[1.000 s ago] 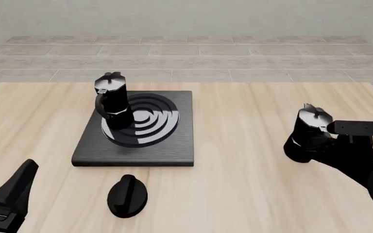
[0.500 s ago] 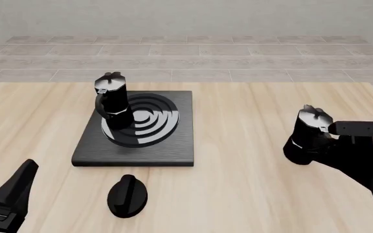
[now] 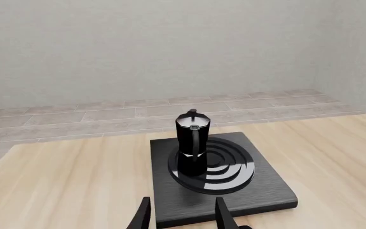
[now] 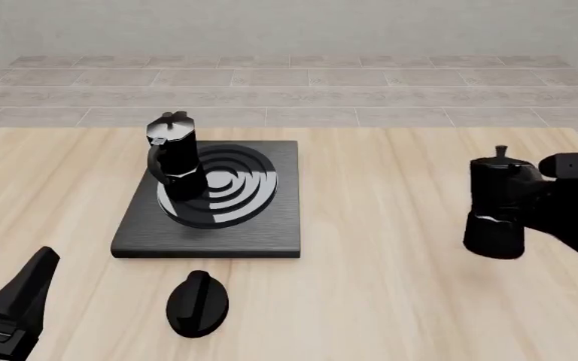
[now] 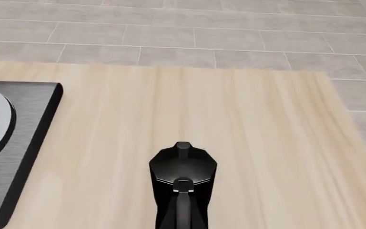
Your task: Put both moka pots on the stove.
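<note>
Pale wooden table (image 4: 390, 188) carries the stove (image 4: 208, 203), with one moka pot (image 4: 174, 154) already on its burner. The second moka pot (image 4: 497, 209) hangs upright at the right, gripped by the right gripper (image 4: 570, 192) (fingers hidden). Next: carry it left onto free burner space. The left gripper (image 3: 181, 214) waits spread apart.

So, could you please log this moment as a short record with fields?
pot on stove: one moka pot upright on the burner's left part
stove: black slab, left of table centre
second pot: other moka pot at the table's right, upright, by the right gripper
left gripper: near left, jaws open, holding nothing
knob: black knob in front of the stove
</note>
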Robot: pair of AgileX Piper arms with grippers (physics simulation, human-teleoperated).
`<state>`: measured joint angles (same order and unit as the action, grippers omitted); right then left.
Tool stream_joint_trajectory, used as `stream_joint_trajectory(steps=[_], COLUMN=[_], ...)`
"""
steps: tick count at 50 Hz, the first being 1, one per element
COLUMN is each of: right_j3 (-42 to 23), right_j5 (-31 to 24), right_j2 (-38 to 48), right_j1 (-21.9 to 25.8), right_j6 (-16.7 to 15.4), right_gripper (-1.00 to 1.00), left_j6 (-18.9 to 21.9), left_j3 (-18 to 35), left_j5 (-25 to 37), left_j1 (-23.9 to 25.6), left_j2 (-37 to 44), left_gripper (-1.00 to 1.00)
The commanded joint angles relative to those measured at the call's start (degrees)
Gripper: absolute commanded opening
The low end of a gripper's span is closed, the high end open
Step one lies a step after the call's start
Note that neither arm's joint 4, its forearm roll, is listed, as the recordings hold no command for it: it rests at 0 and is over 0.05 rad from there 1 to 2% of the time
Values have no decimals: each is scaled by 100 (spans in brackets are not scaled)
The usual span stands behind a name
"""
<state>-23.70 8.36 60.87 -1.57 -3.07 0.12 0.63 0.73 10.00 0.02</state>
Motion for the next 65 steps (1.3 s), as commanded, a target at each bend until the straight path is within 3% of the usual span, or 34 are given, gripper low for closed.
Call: stream_joint_trajectory(steps=[1,15,27,65], right_j3=[-362,-478,-625,-1511], right_j5=[-544,-1008,-1079,-460], right_j2=[-728,-1172,-1206,-290], right_j1=[47,235,526,1726], right_j6=[-64,-77,-62,-14], right_gripper=[-100,-100,-100,-100], left_j6=[0,1,1,0], left_j3=[0,0,0,0], left_j5=[1,1,0,2], left_j1=[-1,0,-1,0], left_j2=[0,0,0,0], left_gripper=[100,100,100,100])
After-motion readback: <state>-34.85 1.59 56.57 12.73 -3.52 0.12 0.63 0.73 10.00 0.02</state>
